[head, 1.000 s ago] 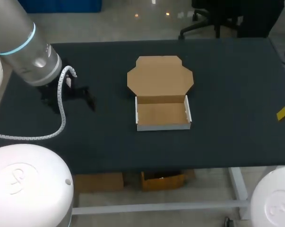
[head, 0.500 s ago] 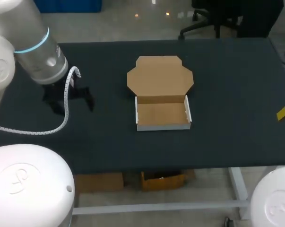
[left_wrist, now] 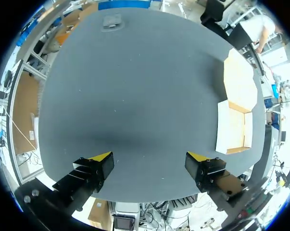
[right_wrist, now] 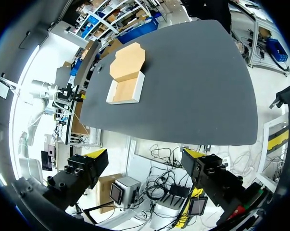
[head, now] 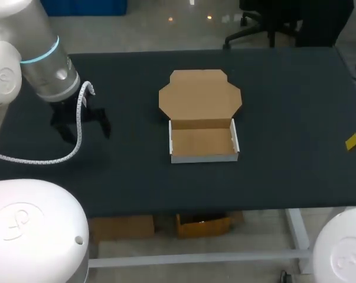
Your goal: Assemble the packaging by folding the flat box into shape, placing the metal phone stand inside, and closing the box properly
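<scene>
The shallow brown-and-white cardboard box [head: 202, 141] is judged light and crushable; its open lid [head: 200, 97] should be taken at the edge. Fingers of left gripper [left_wrist: 148, 157] and right gripper [right_wrist: 145, 154] are spread.

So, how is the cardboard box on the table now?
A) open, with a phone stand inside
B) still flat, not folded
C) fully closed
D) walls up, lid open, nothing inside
D: the box has its walls up, its lid lies folded back flat, and only bare cardboard shows inside.
</scene>
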Action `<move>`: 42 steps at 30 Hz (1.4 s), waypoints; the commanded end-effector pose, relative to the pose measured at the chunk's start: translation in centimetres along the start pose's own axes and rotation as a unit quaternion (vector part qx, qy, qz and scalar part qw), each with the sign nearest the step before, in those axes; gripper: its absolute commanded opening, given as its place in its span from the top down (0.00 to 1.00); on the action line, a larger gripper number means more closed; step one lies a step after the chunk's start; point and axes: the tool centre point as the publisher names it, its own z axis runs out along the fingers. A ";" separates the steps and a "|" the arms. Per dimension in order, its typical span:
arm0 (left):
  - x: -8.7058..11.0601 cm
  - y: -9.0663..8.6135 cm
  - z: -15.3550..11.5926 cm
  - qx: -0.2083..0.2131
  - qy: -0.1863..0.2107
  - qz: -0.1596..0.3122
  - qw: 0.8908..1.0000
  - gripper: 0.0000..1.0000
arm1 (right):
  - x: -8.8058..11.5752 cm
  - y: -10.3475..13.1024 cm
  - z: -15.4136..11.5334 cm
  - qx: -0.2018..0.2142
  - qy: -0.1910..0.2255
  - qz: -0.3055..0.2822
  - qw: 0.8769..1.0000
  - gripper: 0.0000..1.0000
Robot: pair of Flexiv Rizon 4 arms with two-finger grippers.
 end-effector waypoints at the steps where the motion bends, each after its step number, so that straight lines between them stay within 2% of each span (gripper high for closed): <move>1: -0.3 -1.8 1.5 -0.034 -0.002 -0.001 0.999 0.00 | 0.0 -0.1 -0.1 -0.001 0.001 0.000 1.000 0.00; 9: -1.5 -3.5 3.3 -0.046 -0.010 -0.009 0.999 0.00 | 0.0 -0.1 -0.1 -0.001 0.001 0.000 1.000 0.00; 27: -4.0 -7.3 5.6 -0.071 -0.022 -0.028 0.997 0.00 | 0.0 -0.1 -0.1 -0.001 0.001 0.000 1.000 0.00; 42: -4.2 -7.6 5.8 -0.078 -0.023 -0.028 0.996 0.00 | 0.0 -0.1 -0.1 -0.001 0.001 0.000 1.000 0.00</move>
